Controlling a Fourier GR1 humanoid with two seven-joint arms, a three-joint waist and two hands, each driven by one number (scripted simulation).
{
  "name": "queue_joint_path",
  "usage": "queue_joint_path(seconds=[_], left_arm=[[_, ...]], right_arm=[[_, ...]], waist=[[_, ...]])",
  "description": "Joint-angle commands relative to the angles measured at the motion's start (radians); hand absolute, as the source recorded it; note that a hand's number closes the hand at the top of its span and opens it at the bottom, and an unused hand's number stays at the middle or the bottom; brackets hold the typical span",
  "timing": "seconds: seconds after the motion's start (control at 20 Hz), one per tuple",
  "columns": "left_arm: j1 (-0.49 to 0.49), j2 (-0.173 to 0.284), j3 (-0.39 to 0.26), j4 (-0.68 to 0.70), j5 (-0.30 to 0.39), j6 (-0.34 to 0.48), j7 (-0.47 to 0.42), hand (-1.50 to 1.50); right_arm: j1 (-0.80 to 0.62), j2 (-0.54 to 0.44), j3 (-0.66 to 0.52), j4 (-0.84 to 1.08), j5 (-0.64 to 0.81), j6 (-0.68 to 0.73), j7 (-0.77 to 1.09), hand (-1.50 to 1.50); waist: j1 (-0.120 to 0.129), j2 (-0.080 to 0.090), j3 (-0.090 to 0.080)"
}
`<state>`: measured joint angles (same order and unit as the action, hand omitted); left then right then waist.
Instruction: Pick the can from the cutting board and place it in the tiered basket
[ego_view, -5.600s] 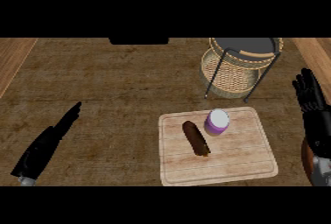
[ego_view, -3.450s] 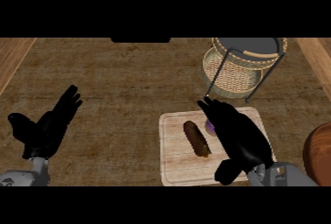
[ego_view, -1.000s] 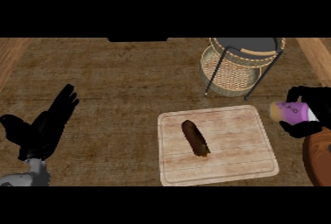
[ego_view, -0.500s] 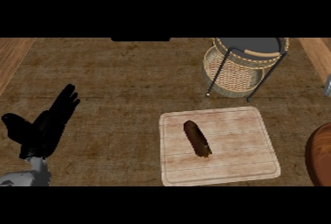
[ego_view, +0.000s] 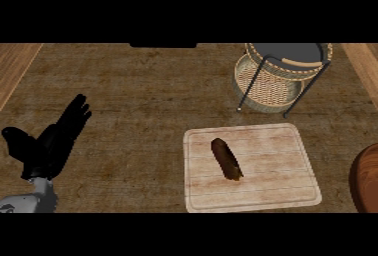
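Note:
The pale wooden cutting board (ego_view: 288, 185) lies at the lower right of the counter. A dark brown, elongated item (ego_view: 227, 158) lies on it. No can shows anywhere in the head view. The tiered wicker basket (ego_view: 280, 75) with its black wire frame stands behind the board at the upper right. My left hand (ego_view: 52, 142) rests at the lower left, fingers straight and pointing up, holding nothing. My right hand is out of the view.
A reddish-brown rounded object (ego_view: 367, 177) pokes in at the right edge beside the board. Lighter wooden strips (ego_view: 15, 65) run along the left and right sides of the counter. A dark object (ego_view: 162, 45) sits at the top edge.
My right hand, shut on the purple can, moved right past the board and left the view with the can. The left hand has moved up a little and turned.

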<state>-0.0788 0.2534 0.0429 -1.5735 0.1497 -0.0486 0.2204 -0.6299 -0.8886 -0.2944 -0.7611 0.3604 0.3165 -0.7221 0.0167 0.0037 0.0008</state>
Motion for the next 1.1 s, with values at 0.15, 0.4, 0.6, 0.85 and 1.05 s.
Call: queue_joint_path(seconds=[0.15, 0.4, 0.6, 0.85, 1.05], left_arm=[[-0.008, -0.017, -0.003, -0.004, -0.035, 0.021, 0.011, 0.00], [0.007, -0.014, 0.015, 0.003, -0.014, -0.015, 0.000, 0.00], [-0.051, -0.032, 0.004, -0.003, -0.038, 0.023, 0.056, 0.00], [0.068, -0.046, 0.009, -0.003, -0.051, -0.019, -0.072, 0.00], [0.038, -0.060, -0.009, -0.044, -0.064, 0.006, 0.022, 0.00]], right_arm=[[-0.113, 0.116, 0.068, -0.186, -0.011, 0.049, 0.232, 1.50], [-0.137, 0.208, 0.115, -0.277, 0.007, 0.042, 0.409, 1.50], [-0.196, 0.308, 0.162, -0.320, 0.030, 0.002, 0.530, 1.50], [-0.180, 0.345, 0.180, -0.369, 0.054, 0.008, 0.618, 1.50], [-0.228, 0.379, 0.188, -0.303, 0.090, -0.020, 0.646, 1.50]], waist=[[-0.013, -0.007, -0.002], [-0.013, -0.006, -0.001], [-0.011, -0.004, -0.001], [-0.010, -0.004, -0.001], [-0.007, -0.003, -0.001]])
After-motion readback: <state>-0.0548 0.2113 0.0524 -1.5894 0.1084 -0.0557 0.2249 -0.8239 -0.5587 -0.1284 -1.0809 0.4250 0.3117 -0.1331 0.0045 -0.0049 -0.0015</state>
